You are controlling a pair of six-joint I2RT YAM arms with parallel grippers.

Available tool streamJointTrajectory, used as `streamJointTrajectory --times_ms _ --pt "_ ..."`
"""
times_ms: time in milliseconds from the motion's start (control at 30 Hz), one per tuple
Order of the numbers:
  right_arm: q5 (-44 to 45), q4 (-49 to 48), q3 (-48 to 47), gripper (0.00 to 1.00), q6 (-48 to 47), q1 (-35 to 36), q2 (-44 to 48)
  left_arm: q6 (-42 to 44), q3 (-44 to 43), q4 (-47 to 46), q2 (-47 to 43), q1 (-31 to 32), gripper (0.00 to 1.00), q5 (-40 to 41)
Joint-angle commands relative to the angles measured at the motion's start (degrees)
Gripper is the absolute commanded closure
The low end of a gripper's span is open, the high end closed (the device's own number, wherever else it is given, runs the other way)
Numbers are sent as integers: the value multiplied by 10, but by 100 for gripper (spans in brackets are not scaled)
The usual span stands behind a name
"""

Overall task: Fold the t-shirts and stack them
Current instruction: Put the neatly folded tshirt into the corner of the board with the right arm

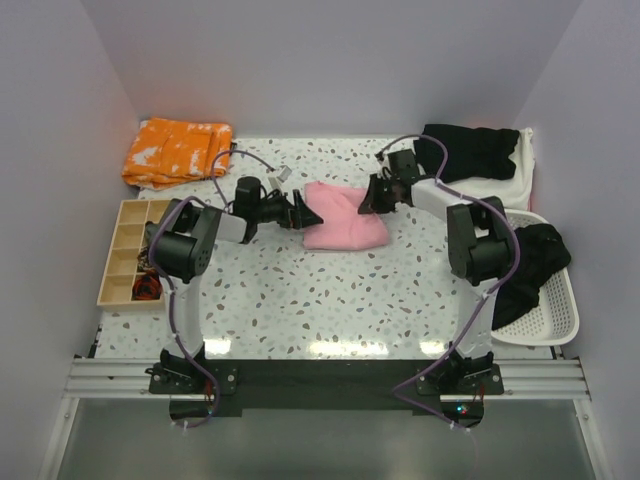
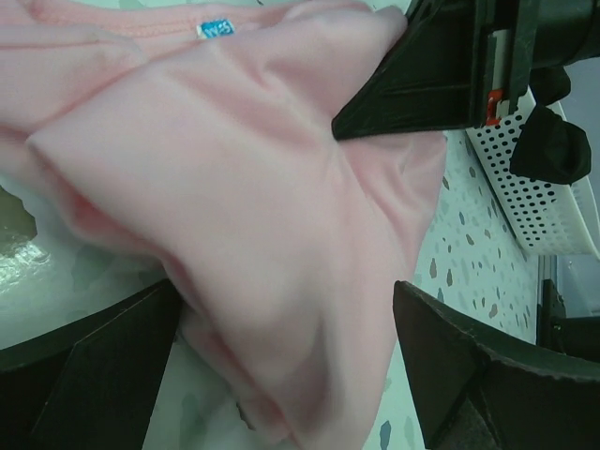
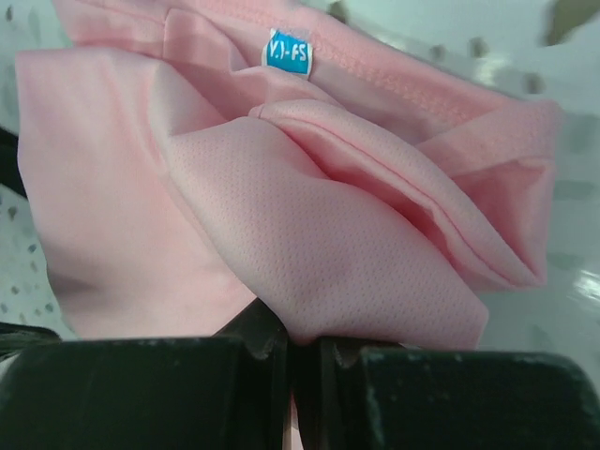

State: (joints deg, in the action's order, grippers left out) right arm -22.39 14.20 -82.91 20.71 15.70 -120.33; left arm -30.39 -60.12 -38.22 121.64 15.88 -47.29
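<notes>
The light pink t-shirt [image 1: 343,222] lies folded in the middle of the table. My left gripper [image 1: 308,213] is at its left edge. In the left wrist view my left gripper [image 2: 286,291] is open wide, with a hanging fold of the pink shirt [image 2: 234,169] between its fingers [image 2: 459,366]. My right gripper [image 1: 366,206] is at the shirt's upper right edge. In the right wrist view my right gripper [image 3: 302,345] is shut on a fold of the pink shirt [image 3: 309,225], which has a blue neck label [image 3: 286,52].
A black shirt [image 1: 470,150] lies on off-white fabric [image 1: 515,180] at the back right. Another black shirt [image 1: 535,262] sits in a white perforated basket [image 1: 555,320] on the right. An orange cloth [image 1: 178,150] lies at the back left, and a wooden divided tray [image 1: 118,262] stands on the left.
</notes>
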Motion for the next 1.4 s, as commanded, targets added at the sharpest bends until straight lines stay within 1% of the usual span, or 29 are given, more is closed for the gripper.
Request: streamJointTrajectory --times_ms 0,100,200,233,300,467,533,567,600,667,700,733,800,833,867,967,1000,1067,1100,1167,1200,1233,1267,1300,1367 --pt "163 24 -42 100 -26 -34 64 28 0 52 -28 -11 0 11" --pt "216 20 -72 100 -30 -50 73 31 -6 54 -32 -11 0 10" --pt "237 20 -124 100 -42 -61 66 29 -8 53 -33 -12 0 5" --pt "278 16 -150 100 -51 -64 63 28 -8 52 -33 -12 0 5" --pt "306 -8 -173 100 -48 -78 47 28 -7 51 -34 -13 0 4" --pt "471 -54 -278 100 -40 -90 -29 11 -11 31 -30 -16 0 -10" --pt "523 -92 -314 100 -55 -91 -62 2 -12 19 -27 -19 0 -15" --pt "589 -108 -322 100 -72 -92 -73 1 -15 20 -26 -20 0 -17" --pt "620 -165 -320 100 -92 -83 -86 2 -21 22 -23 -22 0 -18" --pt "682 -208 -324 100 -128 -76 -103 0 -24 24 -21 -23 0 -16" --pt "725 -251 -326 100 -144 -71 -110 1 -27 24 -19 -24 0 -17" --pt "754 -291 -321 100 -201 -67 -130 2 -29 30 -19 -24 0 -18" --pt "809 -374 -329 100 -242 -64 -154 2 -29 35 -19 -25 0 -18" --pt "814 -405 -326 100 -286 -63 -172 4 -30 37 -19 -25 0 -18" --pt "816 -423 -328 100 -295 -66 -182 3 -31 38 -18 -25 0 -17" --pt "825 -435 -341 100 -313 -84 -207 5 -33 44 -18 -25 0 -18" --pt "819 -416 -341 100 -306 -89 -208 6 -34 47 -17 -25 0 -17" --pt "801 -414 -332 100 -285 -109 -205 4 -39 50 -15 -25 0 -18" --pt "787 -372 -332 100 -266 -117 -202 2 -45 51 -12 -25 0 -18" --pt "726 -343 -325 100 -214 -142 -186 -1 -55 52 -7 -25 0 -22" --pt "682 -298 -319 100 -191 -153 -180 -4 -58 53 -5 -25 0 -25" --pt "624 -276 -316 100 -139 -156 -173 -5 -61 54 -5 -25 0 -27" --pt "591 -266 -306 100 -125 -192 -164 -5 -63 54 -4 -25 0 -27" --pt "575 -295 -266 100 -117 -197 -142 -7 -65 55 -4 -24 0 -27" --pt "537 -309 -248 100 -112 -207 -130 -11 -71 55 3 -24 0 -28"
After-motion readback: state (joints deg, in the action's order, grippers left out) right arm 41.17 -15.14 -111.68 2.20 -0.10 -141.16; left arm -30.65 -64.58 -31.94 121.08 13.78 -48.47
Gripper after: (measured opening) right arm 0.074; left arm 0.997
